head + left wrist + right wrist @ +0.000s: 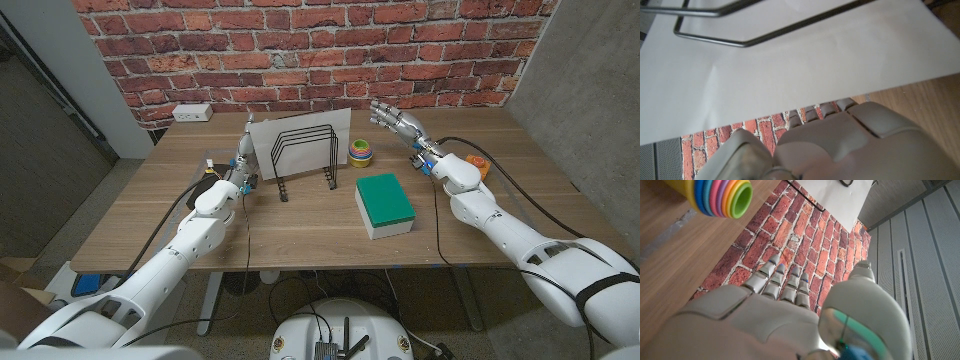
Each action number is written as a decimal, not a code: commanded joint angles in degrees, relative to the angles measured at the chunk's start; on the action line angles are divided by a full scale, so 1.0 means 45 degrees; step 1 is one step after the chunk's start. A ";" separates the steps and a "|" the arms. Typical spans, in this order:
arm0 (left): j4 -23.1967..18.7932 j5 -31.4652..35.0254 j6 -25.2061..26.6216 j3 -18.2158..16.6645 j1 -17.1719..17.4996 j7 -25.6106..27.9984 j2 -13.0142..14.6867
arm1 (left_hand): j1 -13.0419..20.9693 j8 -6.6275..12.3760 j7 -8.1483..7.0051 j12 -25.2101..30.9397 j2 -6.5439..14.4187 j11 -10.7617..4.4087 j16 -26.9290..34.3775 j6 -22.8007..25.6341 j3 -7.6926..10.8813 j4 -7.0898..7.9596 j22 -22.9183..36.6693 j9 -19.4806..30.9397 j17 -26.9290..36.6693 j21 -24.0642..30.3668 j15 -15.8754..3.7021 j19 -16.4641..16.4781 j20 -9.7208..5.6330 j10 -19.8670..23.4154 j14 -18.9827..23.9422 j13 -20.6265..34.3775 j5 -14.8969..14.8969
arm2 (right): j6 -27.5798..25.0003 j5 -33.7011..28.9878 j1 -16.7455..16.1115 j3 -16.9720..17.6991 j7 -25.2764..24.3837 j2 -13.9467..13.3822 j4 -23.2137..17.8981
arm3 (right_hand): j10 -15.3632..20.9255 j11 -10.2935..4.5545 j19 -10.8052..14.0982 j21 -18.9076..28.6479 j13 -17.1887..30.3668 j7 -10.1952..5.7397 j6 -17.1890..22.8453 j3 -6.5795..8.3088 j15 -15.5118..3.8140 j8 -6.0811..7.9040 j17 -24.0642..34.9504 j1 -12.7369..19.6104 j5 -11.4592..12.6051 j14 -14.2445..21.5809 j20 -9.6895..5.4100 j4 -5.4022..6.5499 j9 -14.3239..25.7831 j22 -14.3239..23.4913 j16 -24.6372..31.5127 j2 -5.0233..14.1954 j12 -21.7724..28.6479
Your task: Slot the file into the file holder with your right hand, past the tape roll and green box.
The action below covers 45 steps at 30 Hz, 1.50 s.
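The white file (300, 132) stands upright among the black wire loops of the file holder (330, 165) at the table's middle back. In the left wrist view the file (790, 65) sits close behind the holder's wire (765, 37). My right hand (398, 122) hovers to the right of the holder, beyond the tape roll, fingers spread and holding nothing. The rainbow-coloured tape roll (361, 152) sits just right of the holder, and the green box (384, 200) lies nearer the front. My left hand (242, 165) stands at the file's left edge with its fingers pointing toward the wall.
An orange object (478, 165) lies beside my right wrist. A white power strip (191, 113) sits at the back left by the brick wall. Black cables run over the table's left and right sides. In the right wrist view, the tape roll (720, 195) sits beyond my right hand (780, 320).
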 commanded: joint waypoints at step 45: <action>-0.0032 0.0002 0.0063 0.0000 -0.0004 0.0027 0.0011 | -0.0028 0.0026 -0.0067 0.0025 0.0042 -0.0118 0.0077 0.0040 0.0037 0.0049 0.0057 0.0055 0.0026 0.0014 -0.0042 0.0049 0.0024 -0.0008 0.0096 0.0061 0.0110 | -0.1824 0.0840 -0.2122 0.0684 -0.3853 0.0585 -0.1878 | -0.1017 0.0337 -0.1667 -0.0087 -0.0126 0.0193 -0.1125 -0.0468 0.0171 -0.0161 -0.0157 -0.2758 0.0096 -0.1394 -0.0270 0.1400 -0.0009 -0.0010 -0.0082 0.0837 -0.0156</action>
